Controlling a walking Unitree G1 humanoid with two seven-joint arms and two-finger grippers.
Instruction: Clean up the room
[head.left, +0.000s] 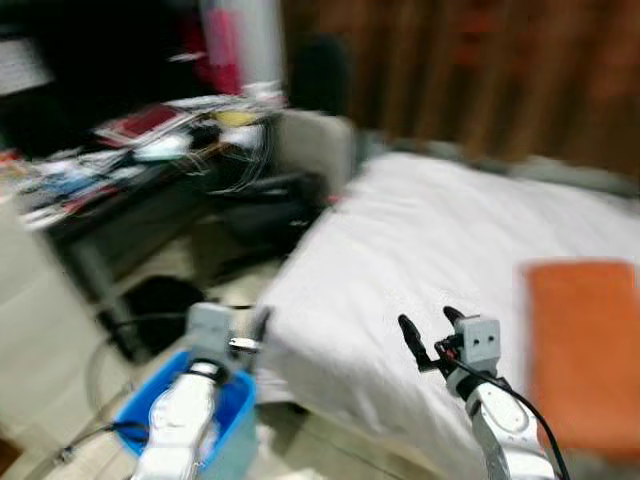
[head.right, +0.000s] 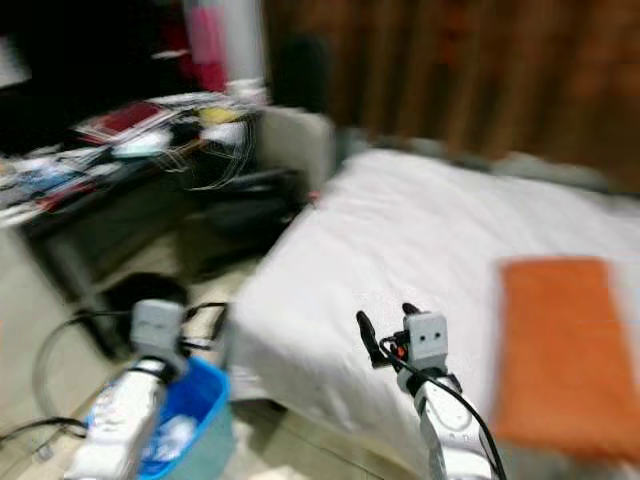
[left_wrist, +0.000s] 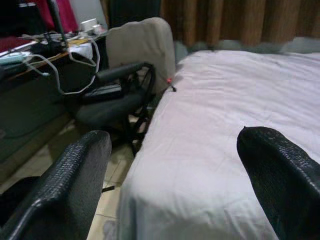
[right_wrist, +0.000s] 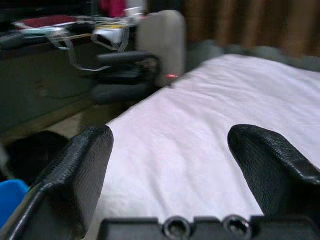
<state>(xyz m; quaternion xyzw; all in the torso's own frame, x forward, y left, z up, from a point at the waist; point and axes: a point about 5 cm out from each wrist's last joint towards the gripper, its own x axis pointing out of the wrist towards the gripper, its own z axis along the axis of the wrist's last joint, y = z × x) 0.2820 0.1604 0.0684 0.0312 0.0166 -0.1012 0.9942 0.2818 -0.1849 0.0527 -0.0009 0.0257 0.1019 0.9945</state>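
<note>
The eye views are blurred. A bed with a white sheet (head.left: 440, 230) lies straight ahead. An orange cloth (head.left: 585, 340) rests flat on its right side. My right gripper (head.left: 430, 330) hovers over the bed's near edge, open, with nothing between its fingers (right_wrist: 75, 175). My left gripper (left_wrist: 175, 180) is held low by the bed's near left corner, also open and empty, and its fingers (left_wrist: 70, 180) stand wide apart. Under my left arm stands a blue bin (head.left: 235, 400) with something pale inside.
A dark desk (head.left: 120, 180) cluttered with papers, books and cables runs along the left. A beige-backed office chair (left_wrist: 135, 50) stands between desk and bed. A black object (head.left: 160, 300) and loose cables (head.left: 100, 350) lie on the tiled floor. Brown curtains hang behind the bed.
</note>
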